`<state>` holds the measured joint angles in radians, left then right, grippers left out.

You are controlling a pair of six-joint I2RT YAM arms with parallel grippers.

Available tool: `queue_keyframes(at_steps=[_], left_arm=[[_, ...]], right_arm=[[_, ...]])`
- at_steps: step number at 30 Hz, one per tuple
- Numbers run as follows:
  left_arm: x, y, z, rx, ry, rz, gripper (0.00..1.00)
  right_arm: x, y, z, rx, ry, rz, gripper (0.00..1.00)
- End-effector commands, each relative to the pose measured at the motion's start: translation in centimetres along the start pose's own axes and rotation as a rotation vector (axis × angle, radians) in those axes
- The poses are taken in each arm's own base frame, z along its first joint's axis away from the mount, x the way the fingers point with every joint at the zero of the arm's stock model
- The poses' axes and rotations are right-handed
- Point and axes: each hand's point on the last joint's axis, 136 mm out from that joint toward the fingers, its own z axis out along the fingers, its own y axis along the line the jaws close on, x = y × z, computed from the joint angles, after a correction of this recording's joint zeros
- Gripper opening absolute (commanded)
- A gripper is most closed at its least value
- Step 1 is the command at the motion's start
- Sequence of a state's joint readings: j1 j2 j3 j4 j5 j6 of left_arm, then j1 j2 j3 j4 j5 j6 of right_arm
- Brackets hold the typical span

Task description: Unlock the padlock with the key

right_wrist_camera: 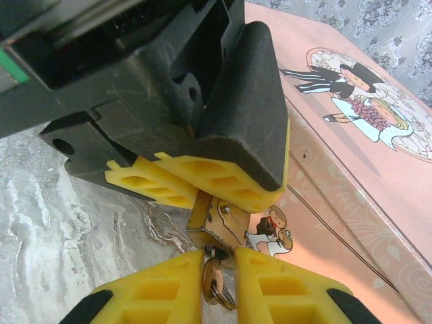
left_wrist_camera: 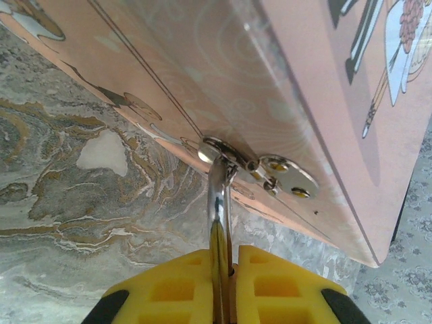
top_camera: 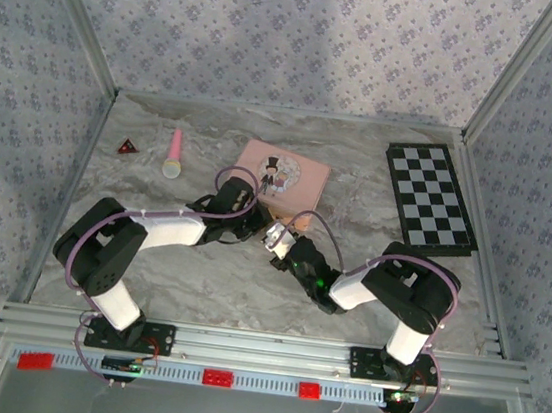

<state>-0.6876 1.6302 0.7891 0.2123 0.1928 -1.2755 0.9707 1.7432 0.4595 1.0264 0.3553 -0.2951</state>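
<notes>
The left hand (left_wrist_camera: 226, 264) is clamped shut on the padlock (right_wrist_camera: 214, 226). The padlock's silvery shackle (left_wrist_camera: 217, 189) runs up through the hasp (left_wrist_camera: 283, 177) on the edge of the pink tin (right_wrist_camera: 351, 169). Facing it, the right hand (right_wrist_camera: 219, 270) pinches the key (right_wrist_camera: 213, 278) between its pads, the key's tip meeting the brass body's near end. Lock and key sit beside the tin, over the marbled bench (right_wrist_camera: 61, 223).

No word, number or brand name can be read in any view. The pink tin (top_camera: 306, 170), upper middle of the overhead view, carries a drawn cartoon couple without legible lettering. The red tags (top_camera: 35, 360) along the bottom edge look blank.
</notes>
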Motion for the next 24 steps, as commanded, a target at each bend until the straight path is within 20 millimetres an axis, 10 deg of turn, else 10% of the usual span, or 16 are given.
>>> queue_keyframes(at_steps=[1, 24], left_arm=[[0.1, -4.0, -0.9, 0.125, -0.002, 0.038, 0.00], [0.0, -4.6, -1.0, 0.143, -0.006, 0.046, 0.00]], right_arm=[[-0.2, -0.5, 0.5, 0.016, -0.003, 0.051, 0.17], [0.8, -0.5, 0.5, -0.016, 0.030, 0.287, 0.04]])
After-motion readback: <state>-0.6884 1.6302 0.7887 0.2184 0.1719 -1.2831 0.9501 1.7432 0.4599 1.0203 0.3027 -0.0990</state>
